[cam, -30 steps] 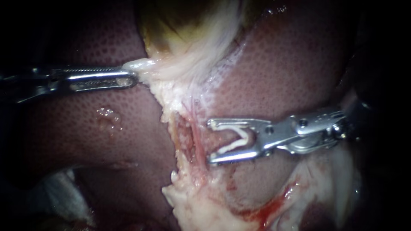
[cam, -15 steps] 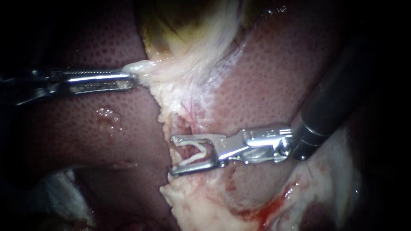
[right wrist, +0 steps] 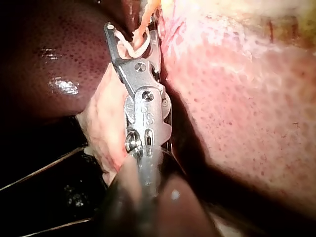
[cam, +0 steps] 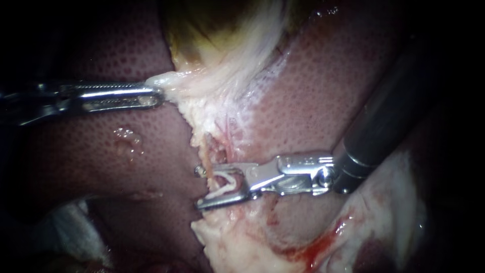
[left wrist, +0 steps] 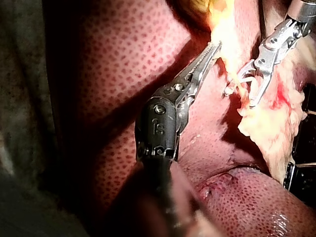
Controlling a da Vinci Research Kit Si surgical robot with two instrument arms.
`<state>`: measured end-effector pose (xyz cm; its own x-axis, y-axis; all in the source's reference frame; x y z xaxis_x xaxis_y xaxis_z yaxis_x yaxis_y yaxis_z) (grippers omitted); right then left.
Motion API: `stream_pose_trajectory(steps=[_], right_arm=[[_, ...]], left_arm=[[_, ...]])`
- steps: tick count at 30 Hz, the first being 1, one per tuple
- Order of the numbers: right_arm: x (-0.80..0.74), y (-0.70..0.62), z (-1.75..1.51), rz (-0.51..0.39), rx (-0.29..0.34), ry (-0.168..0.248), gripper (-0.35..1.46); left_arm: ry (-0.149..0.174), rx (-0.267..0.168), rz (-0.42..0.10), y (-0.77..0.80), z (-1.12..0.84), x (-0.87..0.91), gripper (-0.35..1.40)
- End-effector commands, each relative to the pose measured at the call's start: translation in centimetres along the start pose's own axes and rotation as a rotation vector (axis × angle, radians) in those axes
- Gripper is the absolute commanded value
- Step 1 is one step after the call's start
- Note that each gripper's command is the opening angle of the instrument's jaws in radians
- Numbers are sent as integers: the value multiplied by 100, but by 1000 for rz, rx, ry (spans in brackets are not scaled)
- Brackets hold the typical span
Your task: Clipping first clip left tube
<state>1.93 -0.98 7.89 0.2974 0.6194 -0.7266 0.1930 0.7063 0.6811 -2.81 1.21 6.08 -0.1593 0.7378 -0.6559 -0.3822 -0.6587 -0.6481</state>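
Note:
A thin pinkish tube (cam: 207, 161) runs down through the ragged pale tissue below the gallbladder (cam: 212, 35). My right instrument (cam: 198, 187) comes in from the upper right. Its jaws stand apart with a white clip (cam: 225, 183) held between them, and the tube crosses the clip's open mouth. In the right wrist view the tube (right wrist: 143, 22) enters the clip (right wrist: 133, 47) at the jaw tips (right wrist: 131, 37). My left instrument (cam: 156, 96) is shut on pale tissue (cam: 166, 80) at the gallbladder's lower end and holds it taut; the left wrist view shows its jaws (left wrist: 215, 47) likewise.
Dark red liver (cam: 328, 86) lies on both sides of the dissected strip. A fatty pale mass (cam: 237, 237) with a smear of blood (cam: 313, 247) sits below the right instrument's jaws. White gauze (cam: 65, 232) shows at the lower left.
My right instrument has moved left and slightly down across the tissue, bringing the clip over the tube; its jaws stand closer together. The left instrument has stayed put.

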Motion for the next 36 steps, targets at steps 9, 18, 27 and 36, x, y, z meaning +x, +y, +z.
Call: stream_pose_trajectory(steps=[9,18,27,36], right_arm=[[-4,3,12,11,7,-3,48],[-6,6,6,104,-1,-13,-15],[-7,6,5,181,-19,-75,-35],[-8,6,5,181,-20,-81,-35]], left_arm=[[0,-1,0,1,2,0,-35],[-1,-3,0,1,3,-1,-35],[-1,-4,0,1,3,0,-35],[-1,-3,0,1,4,0,-35]])
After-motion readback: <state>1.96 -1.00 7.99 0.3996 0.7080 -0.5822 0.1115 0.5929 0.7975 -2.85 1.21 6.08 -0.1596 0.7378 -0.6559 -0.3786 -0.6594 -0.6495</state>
